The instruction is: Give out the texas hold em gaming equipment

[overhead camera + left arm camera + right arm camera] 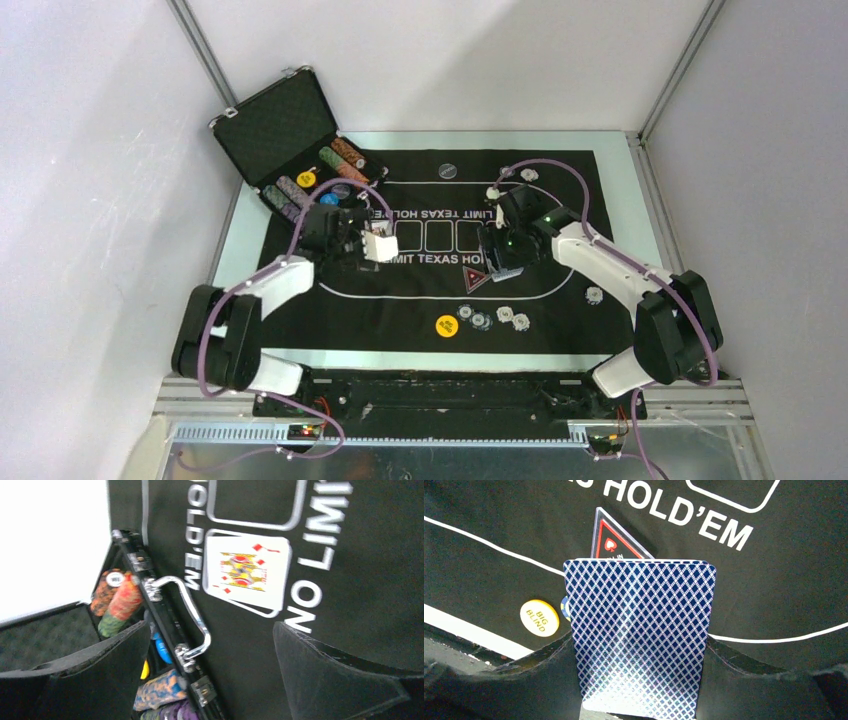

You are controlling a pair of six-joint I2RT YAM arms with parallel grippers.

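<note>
Deck of blue-backed cards (641, 635): 1 stack, upright, clamped between the right gripper (640, 656) fingers (539, 672); the jaws are closed on its two long edges. Number of cards in the stack: cannot tell.

Beyond the deck's top edge: 1 red-black triangle marker (616, 539), flat on the mat, spade symbol readable, its lower writing hidden by the deck. To the left finger side of the deck: 1 yellow disc (539, 618) marked "BIG BLIND". Just beside it is 1 blue-rimmed disc (565, 609), mostly hidden behind the deck.

Left gripper (210, 629): fingers spread wide, nothing between them. Ahead of the fingertips: 1 face-up card (248, 572), a diamonds court card, lying in a white outlined box.

Overhead count: 4 small chips (504, 315) in a loose row beside the yellow disc, 1 chip (594, 295) under the right arm, 3 chips (527, 175) at the far side, 1 black disc (448, 170) at the far edge.

Mat (560, 330): black, with "NO LIMIT TEXAS HOLD'EM" in white.

Case (272, 125): open, beside the left gripper's left finger, chrome handle (192, 615) toward the mat, rows of coloured chips (122, 600) inside.
</note>
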